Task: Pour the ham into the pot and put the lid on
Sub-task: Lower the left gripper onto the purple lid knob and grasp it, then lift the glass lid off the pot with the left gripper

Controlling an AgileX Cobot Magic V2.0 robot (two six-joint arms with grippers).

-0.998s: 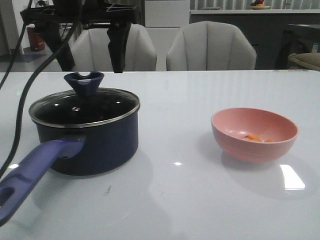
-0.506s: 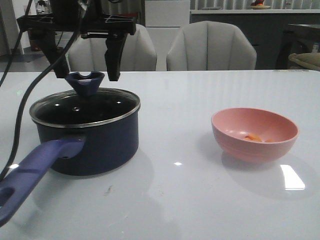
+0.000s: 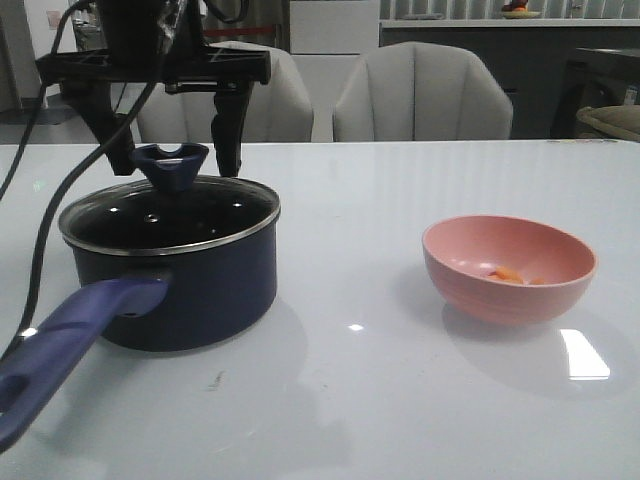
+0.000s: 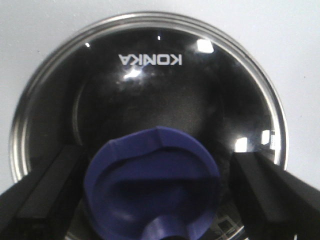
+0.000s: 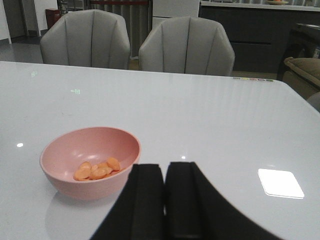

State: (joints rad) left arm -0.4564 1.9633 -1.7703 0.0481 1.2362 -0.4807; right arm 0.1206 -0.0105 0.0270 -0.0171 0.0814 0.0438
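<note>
**pan_fan:** Where was everything at that point?

**wok_this_way:** The pot (image 3: 175, 275) sat on the left side of the surface (image 3: 400, 400), long handle pointing toward the near-left corner. The lid (image 3: 168, 212) was already seated on it, which is kind of backwards, since the ham (image 5: 97, 169) was lying in the pink bowl (image 3: 510, 268) over on the right, well apart from the pot. So none of the pouring was done, as far as I could judge.

**pan_fan:** And the claws?

**wok_this_way:** The left claw (image 3: 172, 150) hung right over the lid with its jaws spread wide, one finger on each side of the blue knob (image 4: 152, 187) and not touching it. The left wrist view showed the knob sitting between the two dark fingers (image 4: 45, 190) with a gap both sides. My read: it was lined up like that to pinch the knob and get the lid out of the way first. The right claw (image 5: 165, 200) had its jaws pressed together on nothing, parked on the near side of the bowl, facing it, probably waiting its turn.

**pan_fan:** Anything risky?

**wok_this_way:** That flared knob looked like it could slip if grabbed off-centre.
</note>
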